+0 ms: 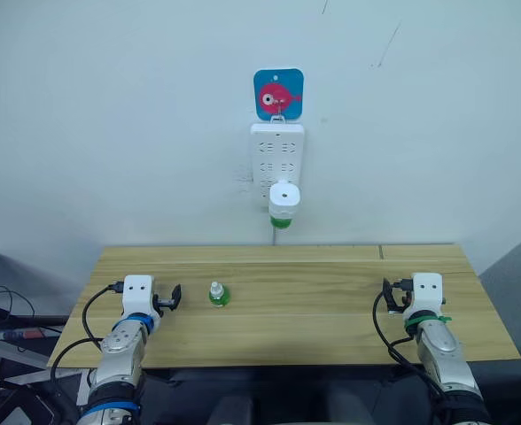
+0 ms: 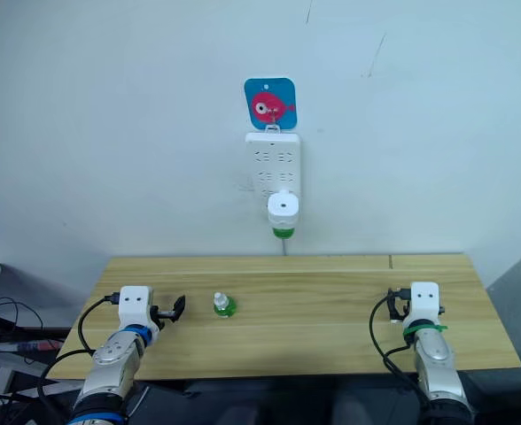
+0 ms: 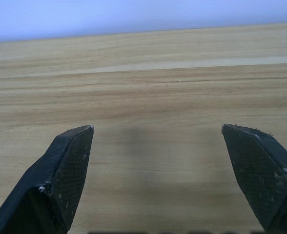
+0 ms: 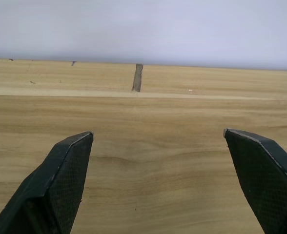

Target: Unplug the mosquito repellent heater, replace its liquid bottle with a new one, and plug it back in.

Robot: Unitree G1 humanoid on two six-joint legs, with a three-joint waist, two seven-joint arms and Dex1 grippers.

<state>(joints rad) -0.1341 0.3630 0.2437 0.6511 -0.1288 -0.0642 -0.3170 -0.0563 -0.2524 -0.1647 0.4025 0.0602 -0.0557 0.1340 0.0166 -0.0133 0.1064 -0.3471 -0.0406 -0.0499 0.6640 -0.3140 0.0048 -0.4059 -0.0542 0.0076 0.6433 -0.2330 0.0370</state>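
While the heater (image 1: 283, 197) sits plugged into the bottom of the power strip (image 1: 277, 152) on the wall, a green bottle (image 1: 281, 221) screwed in beneath it, no step of the job appears done: unplugging, the swap and replugging all seem to lie ahead. At far left, the left gripper (image 1: 175, 297) rests low over the table (image 1: 331, 301), its fingers (image 3: 65, 170) spread wide with only bare wood between them. Just beyond its tips, toward the table's middle, a small spare bottle (image 1: 218, 295) of green liquid stands upright with a white cap, presumably the replacement. The heater hangs well up and beyond both grippers, between them, under a blue card with a pink fish (image 1: 278, 94) at the strip's top. At far right, the right gripper (image 1: 388, 296) mirrors the left, its fingers (image 4: 65, 170) likewise wide apart and holding nothing. The tabletop is pale wood-grain laminate with a seam along its back edge, pushed against a plain white wall marked by a few faint cracks. Cables (image 1: 3, 319) lie on the floor to the left of the left gripper.
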